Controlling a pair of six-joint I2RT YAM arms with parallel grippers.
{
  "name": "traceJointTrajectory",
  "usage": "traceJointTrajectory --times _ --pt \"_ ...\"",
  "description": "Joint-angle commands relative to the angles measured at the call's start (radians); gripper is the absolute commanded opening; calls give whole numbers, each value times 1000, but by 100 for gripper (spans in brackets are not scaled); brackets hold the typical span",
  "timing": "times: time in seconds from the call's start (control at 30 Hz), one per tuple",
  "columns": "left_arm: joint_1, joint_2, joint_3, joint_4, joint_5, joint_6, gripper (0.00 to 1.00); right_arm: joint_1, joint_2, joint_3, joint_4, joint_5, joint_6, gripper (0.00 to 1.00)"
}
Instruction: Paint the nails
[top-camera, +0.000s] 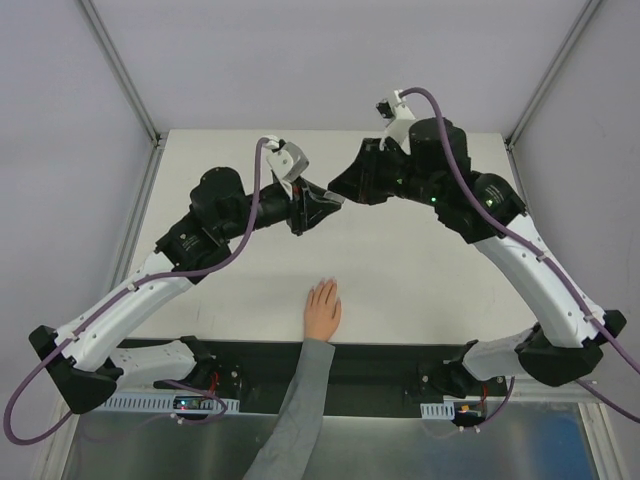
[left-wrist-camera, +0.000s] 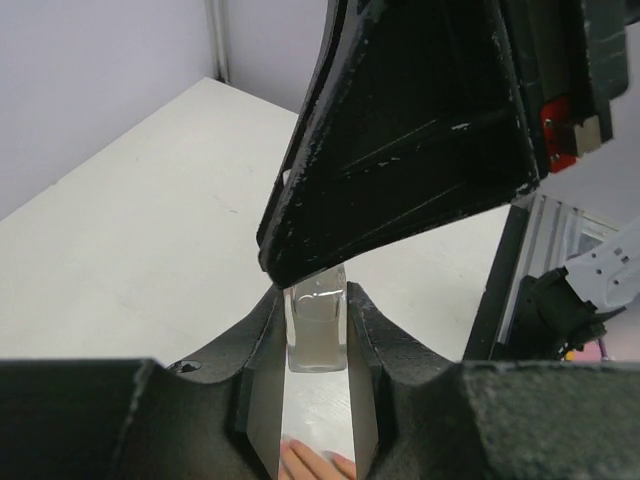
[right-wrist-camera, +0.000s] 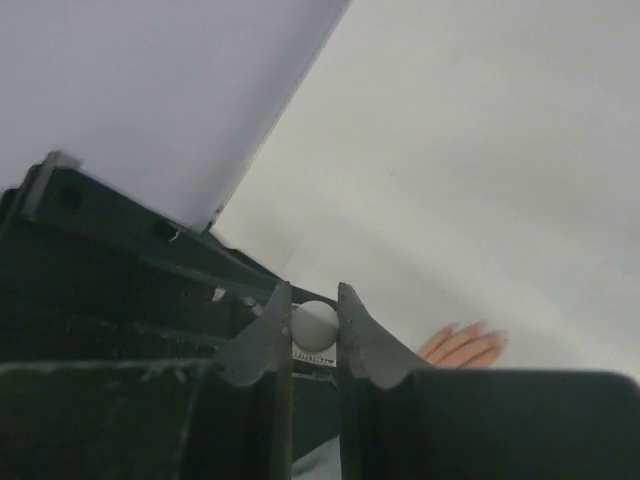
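1. Left end effector (left-wrist-camera: 318, 300) is clamped on a small clear bottle (left-wrist-camera: 318, 335), held mid-air over the table (top-camera: 420, 270) centre.
2. Right end effector (right-wrist-camera: 313, 305) is narrow, its fingers pinching the round white cap (right-wrist-camera: 315, 322) on the bottle.
3. Hand (top-camera: 322, 310) lies flat near the front edge, btw the arm bases. Nails (right-wrist-camera: 488, 335) point away from the bases, well apart from both arms, and are too small to judge for paint.
4. Step looks like uncapping. To do it well: keep the left grip firm, twist w/ the right wrist only, then lift straight off so the brush clears the neck w/o dripping.
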Motion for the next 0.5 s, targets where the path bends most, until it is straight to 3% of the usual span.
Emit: traceJointTrajectory --times 0.0,0.03,0.13,0.17,0.2,0.43,0.47 --pt "34 -28 51 118 487 -143 0 -140 -115 -263 553 -808 -40 1" --pt "48 -22 51 147 571 -200 0 -146 -137 -347 682 -910 -26 1" --pt "136 10 3 418 847 -540 0 -183 -97 -325 706 -1087 17 0" --pt "153 11 -53 577 865 -615 0 -183 -97 -322 705 -1119 37 0" --pt "179 -3 -75 586 868 -653 0 -180 -100 -322 705 -1115 37 0" --pt "183 -77 -24 190 661 -276 0 -178 -131 -304 604 -991 25 0" --pt "183 -86 -26 166 586 -247 0 -177 -132 -293 556 -904 11 5"
